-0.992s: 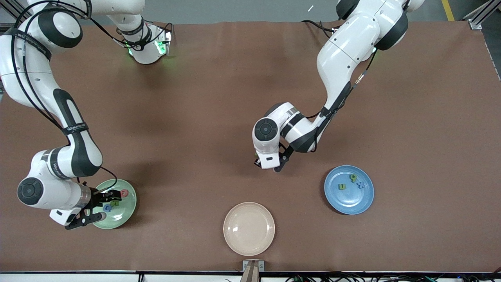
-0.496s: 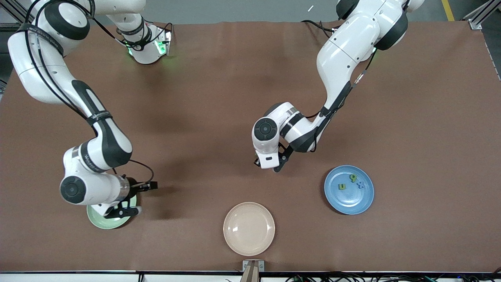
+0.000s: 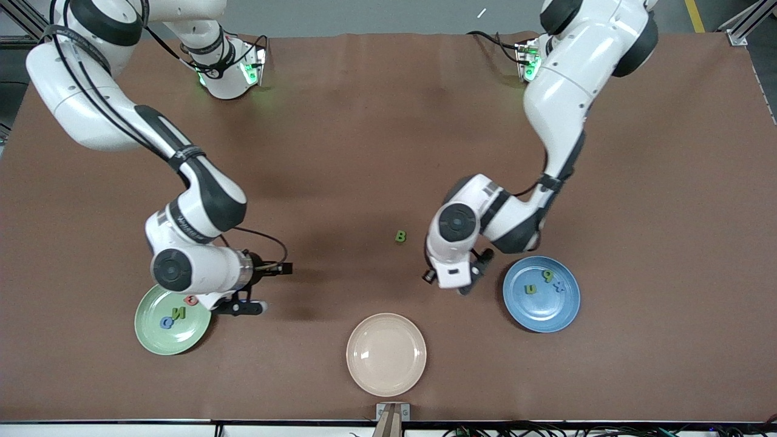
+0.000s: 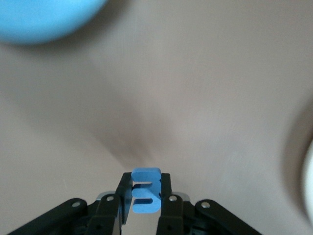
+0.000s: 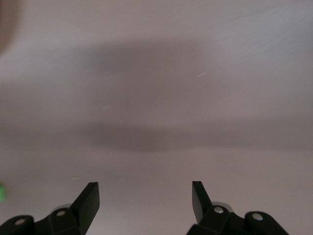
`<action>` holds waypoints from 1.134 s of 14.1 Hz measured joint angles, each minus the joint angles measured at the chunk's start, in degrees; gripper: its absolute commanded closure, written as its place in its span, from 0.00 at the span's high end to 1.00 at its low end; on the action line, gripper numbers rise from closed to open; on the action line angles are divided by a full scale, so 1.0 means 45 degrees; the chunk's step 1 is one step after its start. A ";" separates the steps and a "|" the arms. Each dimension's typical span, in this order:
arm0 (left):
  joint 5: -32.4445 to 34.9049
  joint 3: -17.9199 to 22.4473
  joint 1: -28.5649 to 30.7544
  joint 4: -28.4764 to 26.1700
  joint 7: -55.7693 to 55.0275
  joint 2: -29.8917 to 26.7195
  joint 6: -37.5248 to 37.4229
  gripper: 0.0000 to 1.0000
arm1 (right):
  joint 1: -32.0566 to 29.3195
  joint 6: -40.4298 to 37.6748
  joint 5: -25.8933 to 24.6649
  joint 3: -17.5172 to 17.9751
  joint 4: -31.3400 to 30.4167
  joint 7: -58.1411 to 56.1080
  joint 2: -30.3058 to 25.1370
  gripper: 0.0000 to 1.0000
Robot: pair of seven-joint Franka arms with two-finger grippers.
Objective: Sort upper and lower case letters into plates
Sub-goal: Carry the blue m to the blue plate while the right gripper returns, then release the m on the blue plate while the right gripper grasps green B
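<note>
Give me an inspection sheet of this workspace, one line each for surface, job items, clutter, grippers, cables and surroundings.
Surface: brown table cover, flat, no spills seen.
Job's things: green plate holds a pink letter, a green letter and a blue letter; blue plate holds three letters; green B lies loose on the table; blue letter in grip.
Clutter: empty beige plate, nearest the front camera.
Grippers: left gripper shut on the blue letter in grip, over the table beside the blue plate; right gripper open and empty, beside the green plate.
Cables: black cables run along the right arm.
Surroundings: metal bracket at the table edge.
</note>
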 measured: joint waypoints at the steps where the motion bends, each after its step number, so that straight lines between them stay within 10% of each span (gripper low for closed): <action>1: 0.0003 0.0006 0.0513 -0.0002 0.0916 -0.0227 -0.0193 0.01 | 0.0570 0.0201 -0.0258 0.0030 -0.0007 0.0938 -0.0018 0.85; 7: 0.0102 0.0031 0.2722 -0.0231 0.5143 -0.0587 -0.1497 0.19 | 0.5103 0.1807 -0.2647 -0.1136 0.0101 0.6888 -0.0038 0.85; 11: 0.0103 0.0021 0.3432 -0.0714 0.6394 -0.0579 -0.1700 0.99 | 0.8074 0.3121 -0.2675 -0.3721 0.0773 0.8995 0.0087 0.85; 16: 0.0104 -0.0206 0.3504 -0.0666 0.6590 -0.1509 -0.2638 1.00 | 0.8541 0.4032 -0.2675 -0.4037 0.1111 1.0247 0.0693 0.80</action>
